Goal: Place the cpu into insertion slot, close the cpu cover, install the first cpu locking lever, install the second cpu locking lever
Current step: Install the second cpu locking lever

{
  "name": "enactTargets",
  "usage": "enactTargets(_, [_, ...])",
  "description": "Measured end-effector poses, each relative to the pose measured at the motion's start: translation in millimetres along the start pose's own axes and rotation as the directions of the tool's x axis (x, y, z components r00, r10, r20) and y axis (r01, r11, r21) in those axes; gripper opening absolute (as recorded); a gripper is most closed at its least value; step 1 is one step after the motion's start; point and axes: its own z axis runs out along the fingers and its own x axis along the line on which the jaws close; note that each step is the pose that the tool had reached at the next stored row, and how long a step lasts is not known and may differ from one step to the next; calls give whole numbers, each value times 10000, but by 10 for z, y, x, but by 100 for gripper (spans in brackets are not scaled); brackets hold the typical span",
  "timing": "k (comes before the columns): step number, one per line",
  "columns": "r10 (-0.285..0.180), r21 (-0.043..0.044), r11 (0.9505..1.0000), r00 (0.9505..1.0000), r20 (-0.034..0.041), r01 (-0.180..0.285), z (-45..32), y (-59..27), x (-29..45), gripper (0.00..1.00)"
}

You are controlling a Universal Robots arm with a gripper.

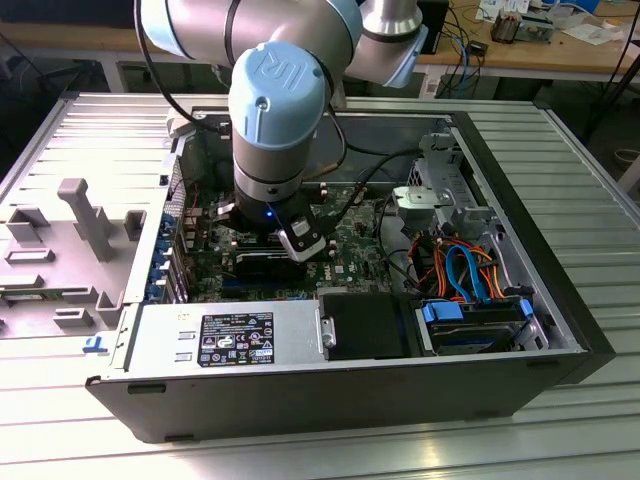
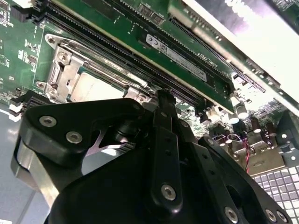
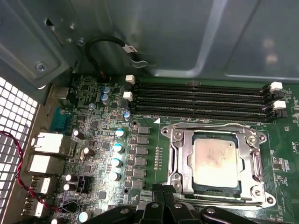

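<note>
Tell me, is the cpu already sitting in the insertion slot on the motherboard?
Yes, in the first wrist view the cpu lies flat in the insertion slot, with the cpu cover framing it.

My arm (image 1: 275, 90) is built of silver tubes with pale blue-grey joint caps; the round cap at twelve o'clock above my wrist carries a raised logo. A black cable loops alongside. My pincer (image 2: 159, 154) is matte black, its linked bars pinned with shiny silver screws.

Wooden desk (image 1: 540, 55) behind ribbed metal table (image 1: 560, 150)
</note>
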Motion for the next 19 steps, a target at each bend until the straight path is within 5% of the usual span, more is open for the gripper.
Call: enactTargets(19, [4, 42, 10000, 10000, -5, -4, 72, 67, 14, 11])
